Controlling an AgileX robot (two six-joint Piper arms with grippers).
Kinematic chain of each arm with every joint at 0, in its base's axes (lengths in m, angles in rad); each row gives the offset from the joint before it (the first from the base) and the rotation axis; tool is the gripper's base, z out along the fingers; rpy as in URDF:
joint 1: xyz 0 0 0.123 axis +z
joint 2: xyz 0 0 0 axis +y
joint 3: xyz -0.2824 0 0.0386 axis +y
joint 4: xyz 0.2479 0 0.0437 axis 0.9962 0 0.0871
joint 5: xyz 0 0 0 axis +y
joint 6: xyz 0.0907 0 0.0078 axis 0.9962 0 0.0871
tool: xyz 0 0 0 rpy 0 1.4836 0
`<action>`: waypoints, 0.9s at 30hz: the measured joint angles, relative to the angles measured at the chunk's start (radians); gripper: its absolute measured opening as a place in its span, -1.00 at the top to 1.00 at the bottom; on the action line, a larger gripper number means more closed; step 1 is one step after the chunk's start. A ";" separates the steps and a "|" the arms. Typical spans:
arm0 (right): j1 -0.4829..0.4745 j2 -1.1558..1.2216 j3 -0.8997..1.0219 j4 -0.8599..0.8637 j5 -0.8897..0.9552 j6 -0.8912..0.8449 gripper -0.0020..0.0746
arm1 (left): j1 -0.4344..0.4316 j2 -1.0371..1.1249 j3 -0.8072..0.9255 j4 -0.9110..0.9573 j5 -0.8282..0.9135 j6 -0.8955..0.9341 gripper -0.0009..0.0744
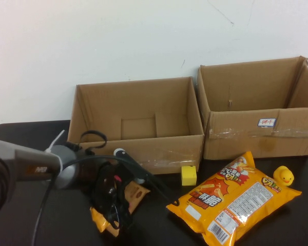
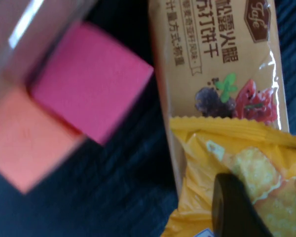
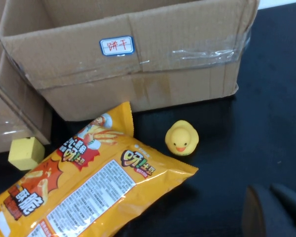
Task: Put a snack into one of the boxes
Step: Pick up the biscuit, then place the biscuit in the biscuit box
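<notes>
Two small snack packets lie at the front left: a yellow cracker packet [image 2: 237, 158] and a tan biscuit packet [image 2: 217, 59]; both show under my left gripper in the high view [image 1: 131, 197]. My left gripper [image 1: 112, 207] is down on them, closed on the yellow packet, with one dark finger [image 2: 234, 207] against it; the other finger is out of view. A big orange chip bag [image 1: 236, 202] lies at the front right. Two open cardboard boxes stand behind, a left box [image 1: 138, 148] and a right box [image 1: 256, 138]. My right gripper [image 3: 267, 190] is shut and empty, high above the table.
A pink cube [image 2: 89, 81] and an orange cube [image 2: 24, 138] sit beside the small packets. A yellow cube [image 1: 189, 175] lies in front of the left box. A yellow rubber duck [image 1: 283, 176] sits in front of the right box, which bears a white label [image 3: 117, 46].
</notes>
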 joint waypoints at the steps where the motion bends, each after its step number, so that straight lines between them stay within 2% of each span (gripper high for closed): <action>1: 0.000 0.000 0.000 0.000 0.002 0.000 0.95 | 0.000 -0.009 0.000 -0.007 0.024 -0.012 0.45; 8: 0.000 0.000 0.000 0.009 0.002 0.000 0.95 | 0.000 -0.125 -0.050 -0.125 0.237 -0.034 0.47; 12: 0.000 0.000 0.000 0.012 -0.002 0.000 0.95 | 0.000 -0.181 -0.162 -0.226 0.380 -0.031 0.48; 15: 0.000 0.000 0.000 0.013 -0.004 0.000 0.95 | 0.000 -0.199 -0.280 -0.338 0.416 0.015 0.48; 17: 0.000 -0.001 0.000 0.014 -0.006 0.000 0.95 | 0.000 -0.199 -0.361 -0.421 0.389 0.075 0.48; 21: 0.000 -0.001 0.000 0.027 -0.006 0.000 0.95 | -0.010 -0.195 -0.508 -0.653 0.215 0.277 0.48; 27: 0.000 -0.001 0.000 0.048 -0.006 0.000 0.95 | -0.086 -0.080 -0.732 -1.002 0.000 0.716 0.47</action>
